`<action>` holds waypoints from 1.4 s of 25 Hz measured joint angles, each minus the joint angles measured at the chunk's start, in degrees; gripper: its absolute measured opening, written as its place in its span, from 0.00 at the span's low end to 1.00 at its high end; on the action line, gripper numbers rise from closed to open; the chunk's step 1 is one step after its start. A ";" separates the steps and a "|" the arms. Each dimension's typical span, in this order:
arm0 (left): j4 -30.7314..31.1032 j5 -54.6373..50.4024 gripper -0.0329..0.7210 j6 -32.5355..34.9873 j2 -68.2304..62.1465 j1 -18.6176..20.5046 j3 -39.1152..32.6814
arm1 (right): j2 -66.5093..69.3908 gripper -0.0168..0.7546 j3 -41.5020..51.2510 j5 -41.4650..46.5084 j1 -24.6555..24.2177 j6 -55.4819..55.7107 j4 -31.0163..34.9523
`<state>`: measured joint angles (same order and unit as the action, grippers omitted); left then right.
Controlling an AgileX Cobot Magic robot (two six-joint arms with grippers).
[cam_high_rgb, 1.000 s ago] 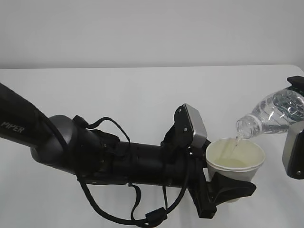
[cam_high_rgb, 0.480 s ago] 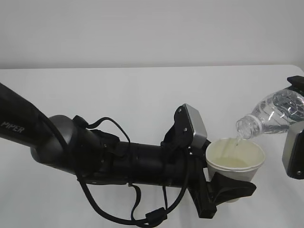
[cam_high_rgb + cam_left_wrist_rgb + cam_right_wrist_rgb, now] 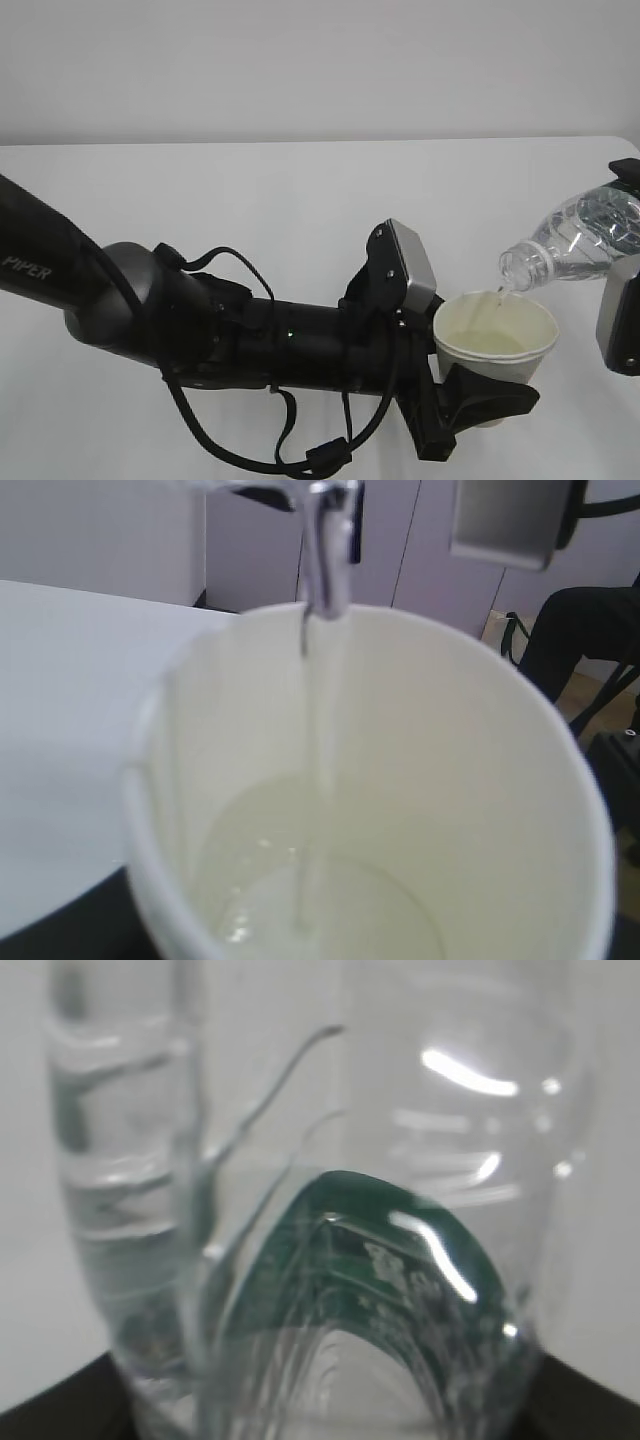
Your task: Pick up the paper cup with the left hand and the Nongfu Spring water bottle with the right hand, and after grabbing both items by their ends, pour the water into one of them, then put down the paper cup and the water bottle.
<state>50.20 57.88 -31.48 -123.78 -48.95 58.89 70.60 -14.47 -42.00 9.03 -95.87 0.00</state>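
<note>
Left hand (image 3: 470,395), lower centre-right of the exterior frame, is grasping the paper cup (image 3: 495,345) low on its body, black jaws wrapping the base, cup sitting upright with rim open to the top. Its arm, marked "PIPER", is stretching in from the left edge over the white table (image 3: 250,200).

Right hand (image 3: 620,320) is showing only partly at the right edge; it is clenching the Nongfu Spring water bottle (image 3: 575,240) by its bottom end. Bottle is lying tilted, mouth pointing down-left and hanging just above the cup's far rim, not touching it.

The water (image 3: 322,680) is running in a thin clear stream from the bottle mouth into the cup and pooling at the bottom, as the left wrist view shows; cup (image 3: 400,810) is filling that frame.

Right wrist view is blurry: clear ribbed bottle (image 3: 300,1210) close up, dark green label at lower centre, black jaw edges in the bottom corners.
</note>
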 joint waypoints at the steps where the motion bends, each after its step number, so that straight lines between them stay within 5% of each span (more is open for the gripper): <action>1: 0.00 0.00 0.65 0.00 0.00 0.00 0.00 | 0.00 0.61 0.00 0.00 0.00 -0.03 0.00; 35: 0.13 0.00 0.64 0.00 0.00 0.00 0.00 | 0.00 0.61 0.00 -0.52 0.00 -0.12 0.00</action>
<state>50.33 57.88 -31.48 -123.78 -48.95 58.89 70.60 -14.47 -42.53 9.03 -96.00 0.00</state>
